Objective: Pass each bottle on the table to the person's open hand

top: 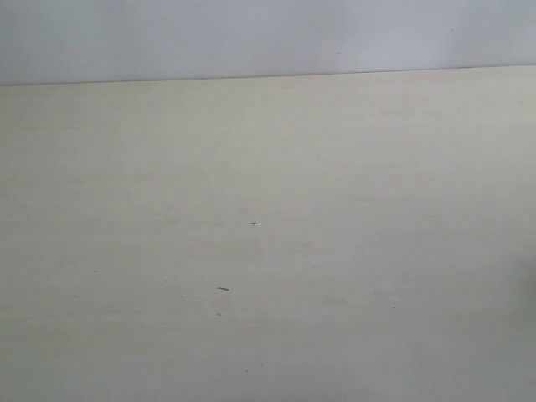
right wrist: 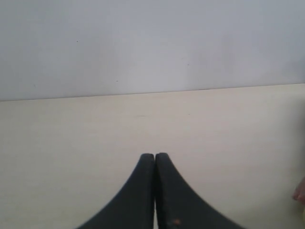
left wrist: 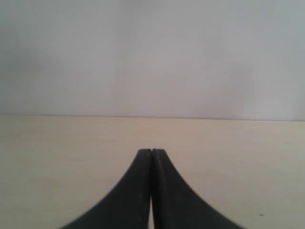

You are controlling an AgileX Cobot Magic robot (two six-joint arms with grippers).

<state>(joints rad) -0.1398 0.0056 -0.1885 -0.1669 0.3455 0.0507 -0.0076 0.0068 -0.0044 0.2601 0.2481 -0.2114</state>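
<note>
Closest in, the black, curved plastic fingers of the left gripper [left wrist: 151, 151] meet tip to tip with no gap and nothing between them. The right gripper [right wrist: 155, 155], the same black pair, is pressed together just as tightly and is equally empty. Both hang well above the wide, flat, pale beige tabletop [top: 268, 167] with its faint wood grain. They point toward its far edge, where a plain grey-white wall [top: 251, 33] rises.

None of the 4 small plastic bottles shows in any of the 3 views, on the surface or in a grip. The person's open hand is not plainly in sight either. A pinkish smudge [right wrist: 300, 193] at the very border of the right wrist view could be skin, but it is too blurred and cut off to say. I'd judge that either the handing-over is finished or the bottles sit outside what the cameras catch; the pictures do not settle which.

For moving, room is generous. The exterior view shows only bare board with a few tiny dark specks [top: 223, 289] and nothing to clip. The far edge against the wall is the single limit visible.
</note>
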